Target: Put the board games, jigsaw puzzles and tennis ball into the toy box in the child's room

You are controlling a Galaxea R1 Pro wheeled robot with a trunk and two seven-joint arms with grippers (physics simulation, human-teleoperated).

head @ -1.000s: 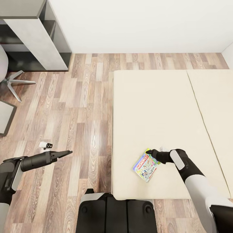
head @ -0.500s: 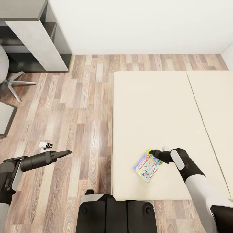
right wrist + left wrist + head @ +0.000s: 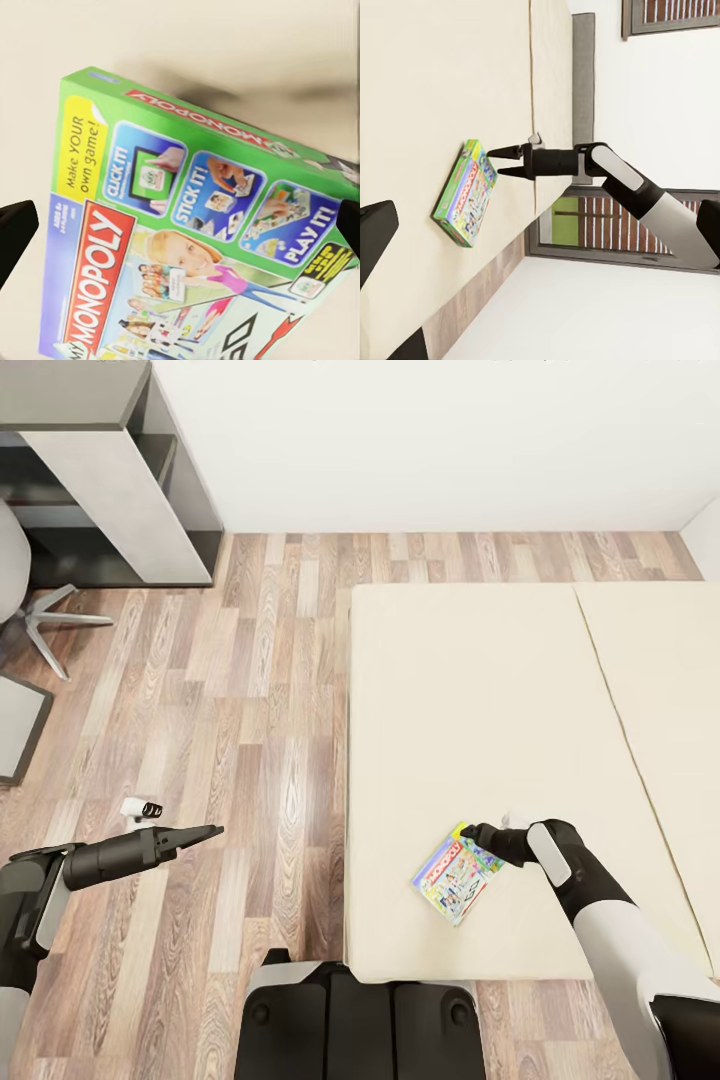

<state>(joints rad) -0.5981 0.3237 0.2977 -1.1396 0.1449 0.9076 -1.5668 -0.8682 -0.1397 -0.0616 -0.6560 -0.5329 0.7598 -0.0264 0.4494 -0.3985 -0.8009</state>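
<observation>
one board game (image 3: 455,870) on bed (image 3: 480,690), right gripper (image 3: 471,833) spread at its edge

We see the green-edged Monopoly board game (image 3: 455,871), a thin flat multicolour box, lying face up and skewed on the beige mattress of the bed (image 3: 480,700), near its front edge. The table's (image 3: 110,490) grey side panel stands at the far left.

Head looks steeply down; both wrists share its board game (image 3: 455,870), right closest.
</observation>
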